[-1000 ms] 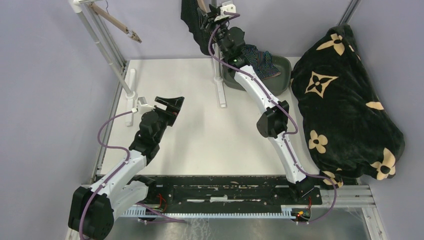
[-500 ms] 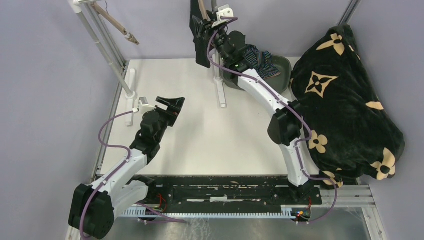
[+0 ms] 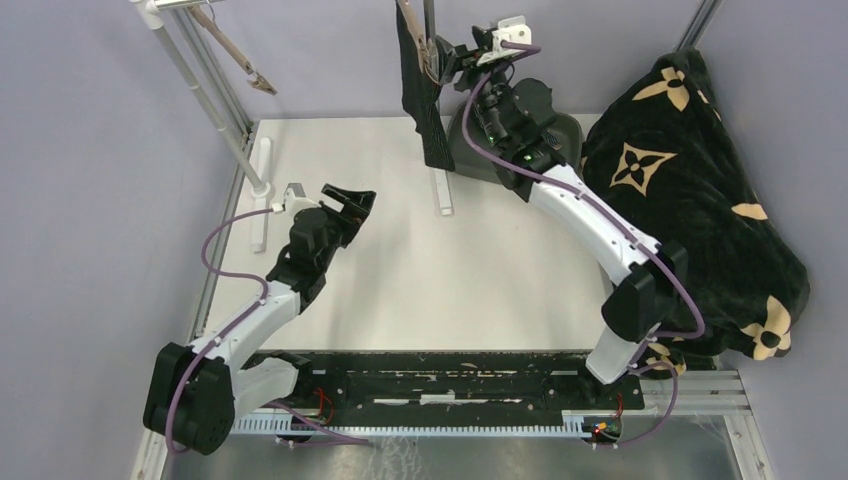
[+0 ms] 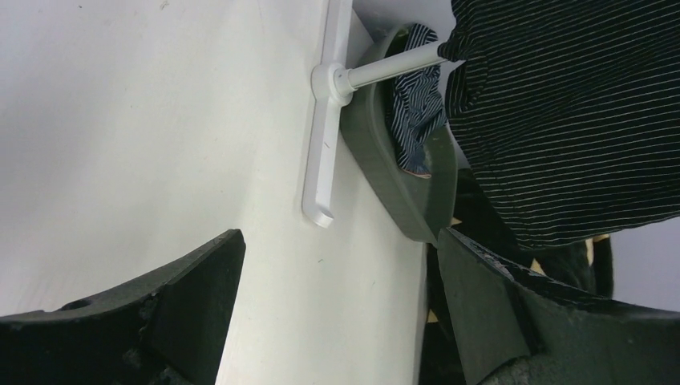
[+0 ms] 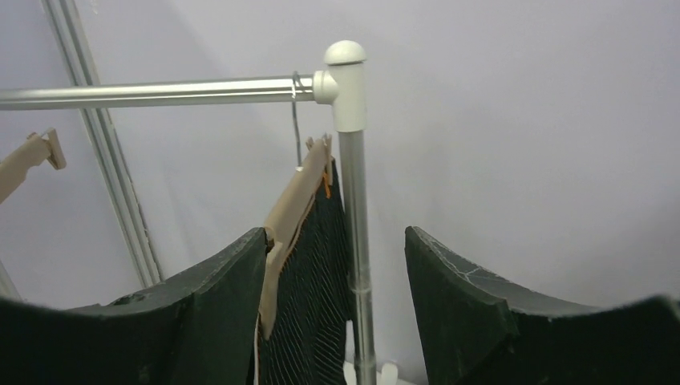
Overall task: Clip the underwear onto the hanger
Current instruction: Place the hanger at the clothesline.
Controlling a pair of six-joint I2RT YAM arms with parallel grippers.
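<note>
Holding the right gripper [image 3: 447, 60] up high at the far rack, just right of the black pinstriped underwear [image 3: 426, 100]. Standing its jaws apart, pinching nothing. Peering through the right wrist camera now: framing the tan hanger [image 5: 290, 210] and the pinstriped cloth between the two black fingers [image 5: 200, 313], with the hanger's edge sitting just beside the left-hand one; touching or not, hard to say. Hooking that hanger by its wire onto the silver rail [image 5: 160, 92], right up against the upright post [image 5: 355, 241]. Dangling the pinstriped garment from the hanger, flat alongside the post. Finding the navy striped underwear [image 4: 413, 112] bunched inside the green basin [image 4: 401, 200], down on the white table [image 3: 400, 280], right beside the white rack foot [image 4: 325, 160]. Parking the left gripper [image 3: 355, 203] over the table's left half, well apart from the rack, jaws gaping wide, clasping nothing. Aiming its camera at the basin and the hanging garment. Spotting the black blanket [image 3: 690, 200] with tan flowers heaped on the right, drooping past the table's edge. Showing a second hanger [image 3: 235, 60] too, slanting from the left-hand rack.
</note>
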